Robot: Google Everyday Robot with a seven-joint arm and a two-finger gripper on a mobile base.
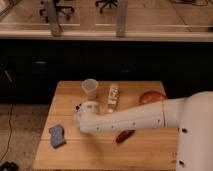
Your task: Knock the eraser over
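Note:
The eraser is a long whitish bar with small dark and yellowish marks. It stands on the wooden table just right of a clear plastic cup. My white arm reaches in from the right across the table's middle. The gripper is at its left end, in front of the cup and a short way to the left of the eraser's lower end. It is not touching the eraser. The arm hides little of the gripper.
A blue spongy block lies at the front left. A dark brown oblong piece lies just in front of my arm. A round orange-brown object sits at the back right. Dark cabinets stand behind the table.

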